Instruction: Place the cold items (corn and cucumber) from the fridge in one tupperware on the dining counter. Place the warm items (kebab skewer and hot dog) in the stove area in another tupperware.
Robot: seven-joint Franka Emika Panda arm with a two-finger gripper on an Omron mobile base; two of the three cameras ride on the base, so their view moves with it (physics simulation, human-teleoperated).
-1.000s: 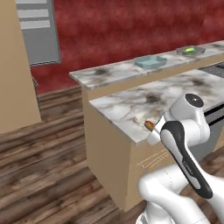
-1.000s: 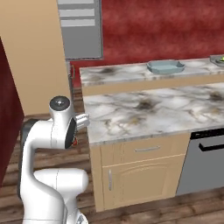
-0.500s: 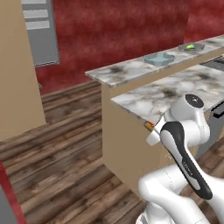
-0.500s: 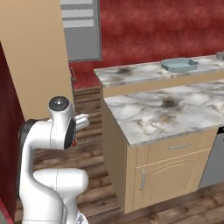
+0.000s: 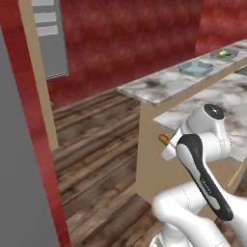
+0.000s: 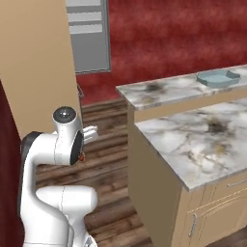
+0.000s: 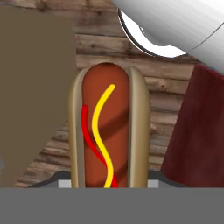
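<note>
A hot dog (image 7: 107, 131) in a tan bun, with red and yellow sauce lines, sits between my gripper (image 7: 109, 181) fingers; the gripper is shut on it. Its orange tip (image 5: 164, 140) pokes out beside my folded arm, over the wood floor. On the dining counter (image 5: 154, 89) stand two teal tupperware tubs. The nearer tub (image 5: 196, 68) (image 6: 217, 77) looks empty. The farther tub (image 5: 224, 54) holds a small green thing, too small to tell corn from cucumber. The kebab skewer is out of view.
A lower marble counter (image 6: 202, 140) with drawers stands to my right, in front of the dining counter. A grey panel hangs at the back beside a tan cabinet wall (image 6: 34, 62). Open wood floor (image 5: 96, 144) lies ahead.
The whole picture has shifted: the base has driven and turned, so the counters sit further right and nearer. The hot dog stays in the gripper and the arm keeps its pose.
</note>
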